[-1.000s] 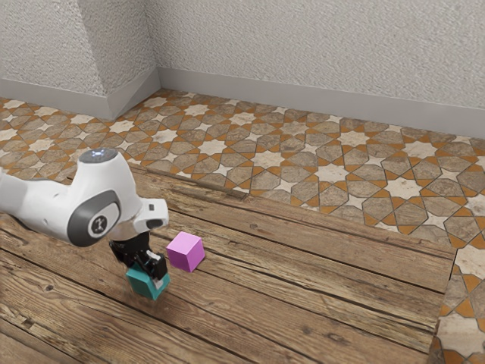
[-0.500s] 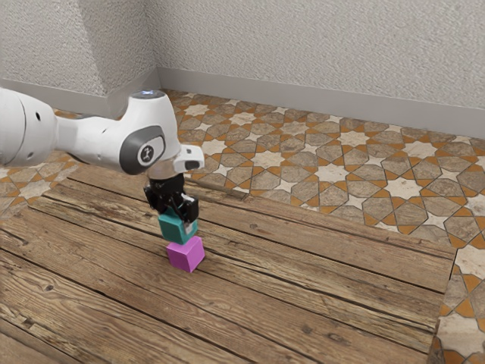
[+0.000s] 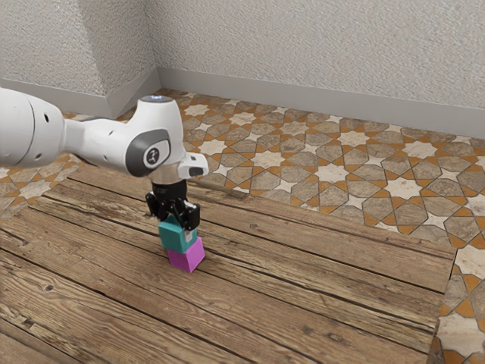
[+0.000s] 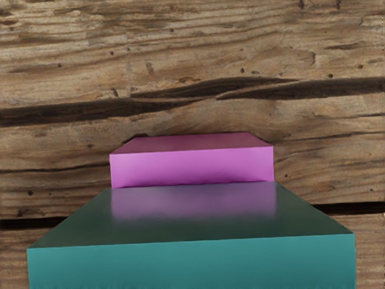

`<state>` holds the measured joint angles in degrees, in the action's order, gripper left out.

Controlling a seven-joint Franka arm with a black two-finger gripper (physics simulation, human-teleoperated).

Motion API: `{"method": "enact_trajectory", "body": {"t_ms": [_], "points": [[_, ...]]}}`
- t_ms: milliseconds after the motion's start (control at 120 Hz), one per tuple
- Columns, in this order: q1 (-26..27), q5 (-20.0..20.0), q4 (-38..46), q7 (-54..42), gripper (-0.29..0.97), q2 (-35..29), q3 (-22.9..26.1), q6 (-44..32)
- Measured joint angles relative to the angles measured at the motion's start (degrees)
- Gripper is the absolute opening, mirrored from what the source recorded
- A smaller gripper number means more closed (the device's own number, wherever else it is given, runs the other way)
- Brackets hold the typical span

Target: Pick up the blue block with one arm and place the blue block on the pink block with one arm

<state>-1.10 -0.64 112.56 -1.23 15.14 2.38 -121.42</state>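
Note:
The blue block (image 3: 176, 237), teal in colour, rests on top of the pink block (image 3: 186, 256) on the wooden table, a little offset toward the exterior view's left. My gripper (image 3: 179, 223) comes straight down from above and is shut on the blue block's upper part, one black finger on each side. In the wrist view the blue block (image 4: 192, 241) lies right under my hand, and the pink block (image 4: 191, 161) pokes out from beneath its far edge.
The plank table (image 3: 303, 288) stretches toward the exterior view's right and front. Its far edge (image 3: 318, 211) meets a patterned tile floor (image 3: 341, 159), with grey walls behind. My white arm (image 3: 83, 140) reaches in from the exterior view's left.
My gripper carried the blue block up from the table beside the pink block, over it, then down. The blue block now touches the pink block's top.

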Motion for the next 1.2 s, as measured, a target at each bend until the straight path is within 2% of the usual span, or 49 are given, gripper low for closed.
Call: {"method": "enact_trajectory", "body": {"t_ms": [408, 575, 717, 1200], "points": [[0.21, -0.21, -1.52, 0.16, 0.37, 1.64, 0.07, 0.11], [0.62, -1.24, -1.48, 0.01, 0.52, 1.68, 0.17, -0.06], [0.57, -1.49, -1.52, -0.11, 0.60, 1.68, 0.17, -0.15], [0.08, -1.60, -2.07, -0.53, 0.67, -2.43, 0.46, 0.87]]}}
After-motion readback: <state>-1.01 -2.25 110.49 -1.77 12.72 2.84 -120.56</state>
